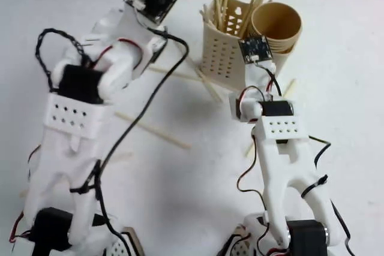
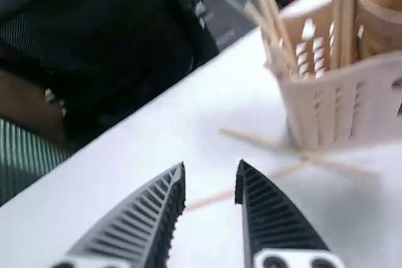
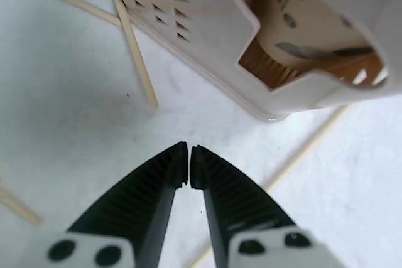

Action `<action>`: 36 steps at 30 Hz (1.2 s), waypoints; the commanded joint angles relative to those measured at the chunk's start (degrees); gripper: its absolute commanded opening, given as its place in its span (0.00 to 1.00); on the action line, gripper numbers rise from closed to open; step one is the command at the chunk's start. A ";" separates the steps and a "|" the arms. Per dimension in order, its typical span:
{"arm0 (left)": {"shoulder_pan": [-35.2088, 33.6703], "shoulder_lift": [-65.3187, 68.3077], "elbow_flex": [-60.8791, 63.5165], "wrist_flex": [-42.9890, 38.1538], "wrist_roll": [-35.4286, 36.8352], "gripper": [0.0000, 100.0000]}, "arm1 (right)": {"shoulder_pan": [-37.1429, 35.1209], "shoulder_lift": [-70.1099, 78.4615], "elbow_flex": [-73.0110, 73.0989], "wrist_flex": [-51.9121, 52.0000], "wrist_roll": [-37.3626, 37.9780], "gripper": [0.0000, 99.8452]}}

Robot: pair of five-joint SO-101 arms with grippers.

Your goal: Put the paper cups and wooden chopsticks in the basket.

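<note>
In the high view both arms' wrist parts cover their own hands, and the basket's (image 1: 219, 58) near corner is hidden behind the right arm. The left wrist view cuts off the nested paper cups (image 2: 383, 4) at the frame's edge. Through the basket's handle cut-out, the right wrist view shows a tan wall that is probably a cup, though it is hard to make out.

The basket is cream plastic with perforated walls. A bundle of pale wooden chopsticks (image 1: 223, 1) stands up out of it, fanned at angles, and the tan cups (image 1: 282, 25) appear to stand in its other end.

Several loose chopsticks (image 1: 153, 129) lie flat on the white surface (image 1: 180, 196). Two of them cross at the basket's foot, ahead of the left hand (image 2: 210, 167). That hand hovers low, pointing toward the basket, with its ribbed black fingers slightly apart and nothing between them.

The right hand (image 3: 189, 150) points down at the surface just short of the basket's base (tips touching, empty). One loose stick (image 3: 133, 45) lies beyond its tips, and another (image 3: 308, 145) lies off to one side.
</note>
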 commanded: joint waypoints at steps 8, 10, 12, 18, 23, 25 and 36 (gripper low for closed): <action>-7.16 -2.68 -2.64 23.47 -18.02 0.14 | 1.80 -1.01 -0.35 -0.75 0.18 0.02; -8.31 -2.86 -2.64 26.46 -18.99 0.14 | 3.47 -1.19 -0.62 -0.84 0.09 0.02; -9.27 -2.95 -2.64 28.75 -19.43 0.14 | 4.44 -1.19 -0.70 -0.84 -0.26 0.02; -11.21 -3.03 -2.55 35.08 -22.24 0.14 | 7.69 -3.82 -0.53 -0.84 -4.75 0.02; -13.05 -5.93 4.57 35.16 -24.35 0.14 | 7.78 -5.23 0.09 -0.75 -4.75 0.02; -13.23 -9.54 10.99 33.67 -26.55 0.14 | 7.69 -5.23 0.35 -0.75 -4.75 0.02; -13.23 -27.82 47.74 16.00 -27.16 0.21 | 7.69 -5.32 0.35 -0.84 -4.66 0.02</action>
